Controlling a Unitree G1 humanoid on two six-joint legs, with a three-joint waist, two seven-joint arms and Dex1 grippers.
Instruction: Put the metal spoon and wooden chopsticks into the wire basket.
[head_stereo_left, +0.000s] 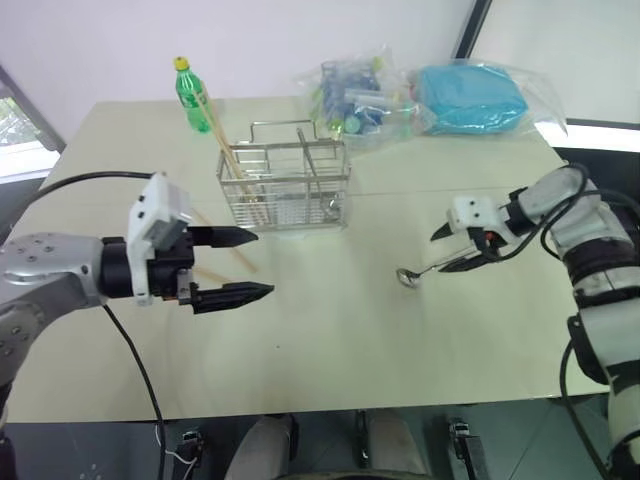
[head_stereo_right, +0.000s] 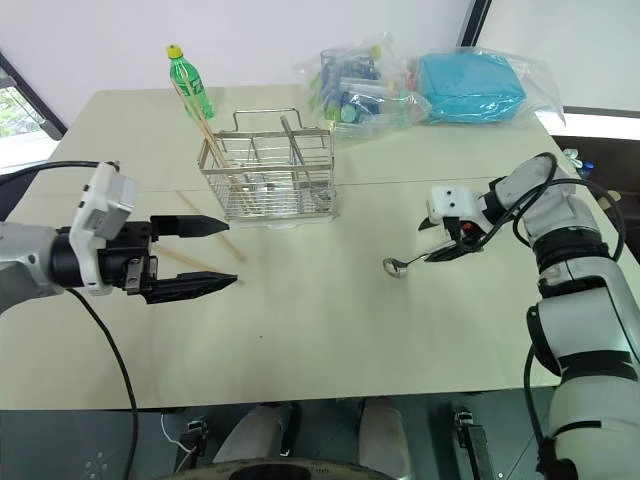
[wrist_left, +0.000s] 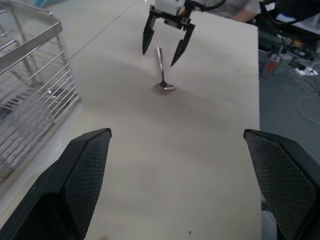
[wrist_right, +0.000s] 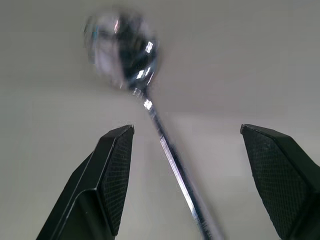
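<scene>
The small shiny metal spoon (head_stereo_left: 422, 271) lies on the pale surface (head_stereo_left: 330, 340), its handle between the spread fingers of the right hand (head_stereo_left: 452, 250), ungripped. The left hand (head_stereo_left: 243, 265) hovers released near the silver wire basket (head_stereo_left: 285, 185) holding light wooden chopsticks (head_stereo_left: 222, 143)

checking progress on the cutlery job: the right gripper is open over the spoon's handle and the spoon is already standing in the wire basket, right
Not quite. The metal spoon is not in the wire basket; it lies on the table, well to the basket's right, as the left eye view shows. The right gripper is indeed open over the spoon's handle.
</scene>
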